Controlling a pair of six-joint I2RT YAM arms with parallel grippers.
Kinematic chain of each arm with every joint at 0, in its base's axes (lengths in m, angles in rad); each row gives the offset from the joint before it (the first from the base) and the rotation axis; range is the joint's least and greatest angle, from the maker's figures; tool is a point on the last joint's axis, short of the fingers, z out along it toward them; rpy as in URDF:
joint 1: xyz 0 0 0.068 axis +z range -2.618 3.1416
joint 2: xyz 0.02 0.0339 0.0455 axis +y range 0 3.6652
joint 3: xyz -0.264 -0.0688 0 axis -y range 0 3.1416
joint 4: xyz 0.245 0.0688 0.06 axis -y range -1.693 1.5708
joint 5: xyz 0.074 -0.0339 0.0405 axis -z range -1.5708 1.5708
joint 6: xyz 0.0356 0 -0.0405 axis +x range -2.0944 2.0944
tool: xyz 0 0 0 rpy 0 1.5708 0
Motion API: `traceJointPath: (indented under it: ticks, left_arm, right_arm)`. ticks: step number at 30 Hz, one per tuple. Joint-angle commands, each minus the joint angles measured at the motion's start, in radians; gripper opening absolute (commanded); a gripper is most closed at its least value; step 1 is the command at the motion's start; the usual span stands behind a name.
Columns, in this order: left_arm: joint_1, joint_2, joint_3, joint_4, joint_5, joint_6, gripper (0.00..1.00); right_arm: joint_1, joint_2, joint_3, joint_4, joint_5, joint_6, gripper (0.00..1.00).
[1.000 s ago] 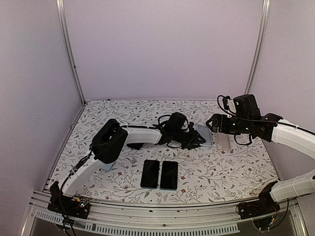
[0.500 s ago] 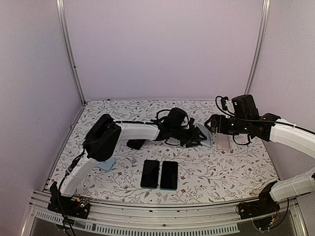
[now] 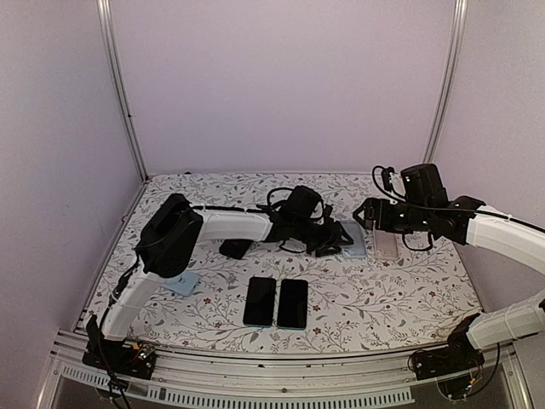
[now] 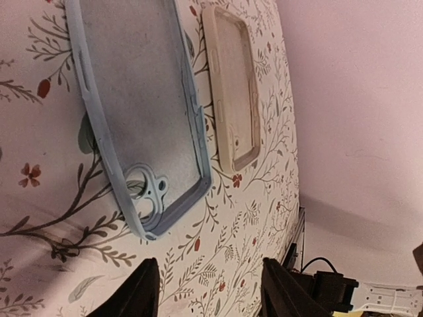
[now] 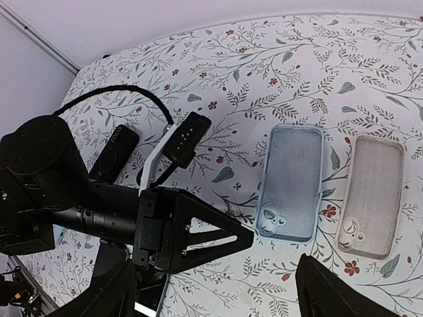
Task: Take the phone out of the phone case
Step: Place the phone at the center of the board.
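Note:
An empty light-blue phone case (image 4: 139, 119) lies flat on the floral table, open side up, beside an empty beige case (image 4: 231, 86). My left gripper (image 4: 208, 294) is open just short of the blue case's camera end, with only tablecloth between its fingers. In the top view it (image 3: 341, 243) sits left of the blue case (image 3: 354, 244). My right gripper (image 3: 375, 223) hovers open above both cases and holds nothing. Two dark phones (image 3: 260, 301) (image 3: 292, 303) lie side by side near the front. In the right wrist view, the blue case (image 5: 291, 181) lies between the left gripper (image 5: 254, 238) and the beige case (image 5: 371, 195).
A black phone-shaped object (image 3: 234, 249) lies under the left arm, also in the right wrist view (image 5: 112, 155). A pale blue case (image 3: 183, 283) rests at the left. The enclosure's walls and frame posts (image 3: 119, 94) surround the table (image 3: 409, 298).
The left gripper has opened and let go of the blue case, which now lies flat beside the beige one. The left arm has drawn back a little. The right arm has barely moved.

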Motion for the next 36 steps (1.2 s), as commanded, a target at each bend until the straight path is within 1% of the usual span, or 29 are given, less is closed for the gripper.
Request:
traceJointPath:
  ticks: [1, 7, 10, 13, 18, 21, 22, 23, 29, 32, 36]
  left_arm:
    - [-0.012, -0.077, -0.034, -0.009, -0.024, 0.043, 0.54]
    - [-0.009, -0.162, -0.091, -0.022, -0.085, 0.107, 0.56]
    - [-0.004, -0.223, -0.143, -0.03, -0.126, 0.145, 0.57]
    - [0.005, -0.292, -0.21, -0.033, -0.17, 0.187, 0.59]
    - [0.032, -0.412, -0.35, -0.041, -0.243, 0.236, 0.61]
    - [0.059, -0.482, -0.432, -0.049, -0.274, 0.263, 0.64]
    - [0.069, -0.512, -0.458, -0.054, -0.284, 0.274, 0.65]
    - [0.094, -0.565, -0.517, -0.076, -0.307, 0.308, 0.69]
    - [0.168, -0.679, -0.632, -0.132, -0.347, 0.392, 0.77]
    - [0.206, -0.716, -0.668, -0.173, -0.367, 0.439, 0.82]
    - [0.239, -0.73, -0.674, -0.253, -0.428, 0.521, 0.89]
  right_arm:
    - [-0.004, 0.009, 0.034, 0.022, -0.031, -0.015, 0.86]
    - [-0.003, 0.009, 0.034, 0.032, -0.038, -0.015, 0.86]
    - [-0.003, 0.008, 0.035, 0.039, -0.043, -0.015, 0.87]
    - [-0.004, 0.012, 0.035, 0.051, -0.045, -0.011, 0.9]
    - [-0.004, 0.03, 0.037, 0.082, -0.074, 0.004, 0.98]
    - [-0.003, 0.045, 0.037, 0.103, -0.097, 0.013, 0.99]
    - [-0.004, 0.053, 0.038, 0.109, -0.103, 0.018, 0.99]
    - [-0.003, 0.07, 0.039, 0.121, -0.113, 0.025, 0.99]
    - [-0.003, 0.114, 0.047, 0.136, -0.127, 0.042, 0.99]
    - [-0.004, 0.126, 0.044, 0.141, -0.124, 0.052, 0.99]
    - [-0.003, 0.139, 0.035, 0.153, -0.114, 0.064, 0.99]
